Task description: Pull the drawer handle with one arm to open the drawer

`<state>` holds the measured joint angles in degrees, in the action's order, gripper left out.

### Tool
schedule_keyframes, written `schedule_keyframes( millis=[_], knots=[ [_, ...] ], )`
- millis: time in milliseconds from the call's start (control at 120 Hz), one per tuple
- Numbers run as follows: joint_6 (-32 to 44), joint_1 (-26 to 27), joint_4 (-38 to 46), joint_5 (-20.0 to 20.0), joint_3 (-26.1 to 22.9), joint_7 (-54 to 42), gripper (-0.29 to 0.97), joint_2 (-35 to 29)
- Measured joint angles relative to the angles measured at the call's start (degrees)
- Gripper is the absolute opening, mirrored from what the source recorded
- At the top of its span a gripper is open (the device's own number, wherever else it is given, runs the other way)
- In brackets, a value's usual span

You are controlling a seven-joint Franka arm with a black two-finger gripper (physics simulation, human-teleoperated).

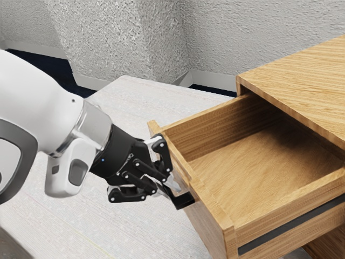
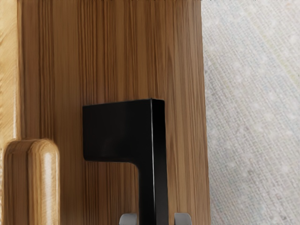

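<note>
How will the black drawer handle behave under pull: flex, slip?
Probably stiff: the handle is a thick, square-edged bar. Its smooth faces could let the fingers slide along it. The drawer looks empty, so likely light to drag.

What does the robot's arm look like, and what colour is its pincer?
The arm is fat, rounded and glossy white, with a grey band, a silver ring at the wrist and a grey oval patch. The pincer is black, made of jointed bars with small round pins, a tiny blue dot and silver fingertips.
</note>
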<state>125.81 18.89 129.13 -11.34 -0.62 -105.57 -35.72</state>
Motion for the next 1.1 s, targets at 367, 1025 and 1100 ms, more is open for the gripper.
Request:
schedule_keyframes(
  millis=[367,1025,1100],
  knots=[
    [-1.57,0.04,1.77,0.25,0.5,1.24,-0.05,-2.48],
    [-34.32,-8.97,-45.13,16.45,2.43,22.07,0.45,18.0],
    [-38.49,-9.62,-47.51,16.06,3.59,31.5,0.52,21.49]
  ],
)
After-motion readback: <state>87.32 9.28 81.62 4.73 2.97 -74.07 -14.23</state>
